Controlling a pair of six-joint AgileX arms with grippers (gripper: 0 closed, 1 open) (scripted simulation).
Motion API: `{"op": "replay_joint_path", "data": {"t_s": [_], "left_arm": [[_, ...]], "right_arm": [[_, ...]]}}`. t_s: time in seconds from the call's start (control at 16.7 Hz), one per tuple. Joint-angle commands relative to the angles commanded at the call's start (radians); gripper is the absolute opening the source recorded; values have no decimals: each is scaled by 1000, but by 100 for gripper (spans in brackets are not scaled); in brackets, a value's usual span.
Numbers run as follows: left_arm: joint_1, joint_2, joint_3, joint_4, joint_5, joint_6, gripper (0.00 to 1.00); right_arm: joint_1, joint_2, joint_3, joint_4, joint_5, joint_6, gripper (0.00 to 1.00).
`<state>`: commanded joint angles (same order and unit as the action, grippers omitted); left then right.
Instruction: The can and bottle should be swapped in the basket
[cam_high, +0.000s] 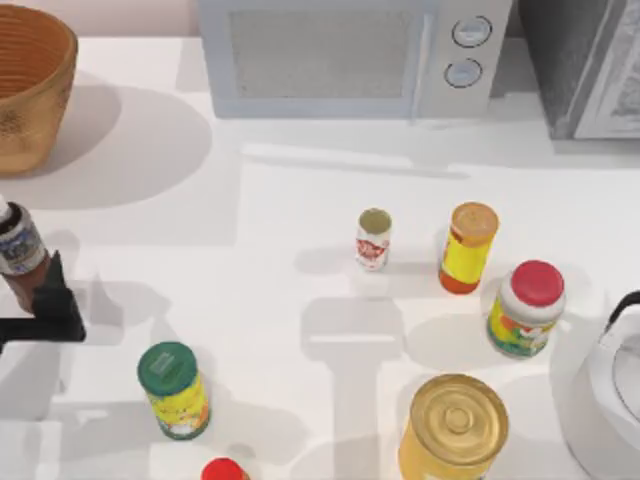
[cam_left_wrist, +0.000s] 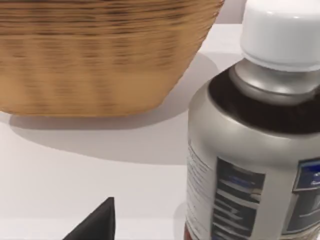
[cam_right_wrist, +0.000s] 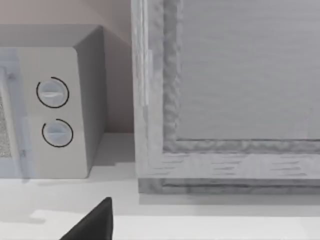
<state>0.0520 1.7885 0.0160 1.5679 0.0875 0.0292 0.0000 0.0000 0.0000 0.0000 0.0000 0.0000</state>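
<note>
Bottle at left gripper, basket beyond

Bottle (cam_high: 18, 245): upright at table's left edge, just beside left gripper (cam_high: 45, 318), grasp state cannot be told. Basket (cam_high: 30, 85): far-left corner, likely destination. Can (cam_high: 373, 238): mid-table, awaiting transfer.

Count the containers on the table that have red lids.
2. One jar with a red lid stands on the right side, beside the big gold-lidded can. A second red lid is cut off at the bottom edge, so others may be hidden.

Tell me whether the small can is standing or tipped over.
Upright. The can stands on the table with its olive-gold top facing up, outside the basket.
</note>
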Motion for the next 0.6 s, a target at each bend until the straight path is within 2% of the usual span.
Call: {"op": "replay_joint_path", "data": {"t_s": [0.36, 0.6], "left_arm": [[-16, 132, 174, -39, -15, -4, 100], [-19, 151, 198, -46, -17, -4, 100]], "right_arm": [[0, 0, 0, 0, 0, 0, 100], [0, 0, 0, 0, 0, 0, 100]]}}
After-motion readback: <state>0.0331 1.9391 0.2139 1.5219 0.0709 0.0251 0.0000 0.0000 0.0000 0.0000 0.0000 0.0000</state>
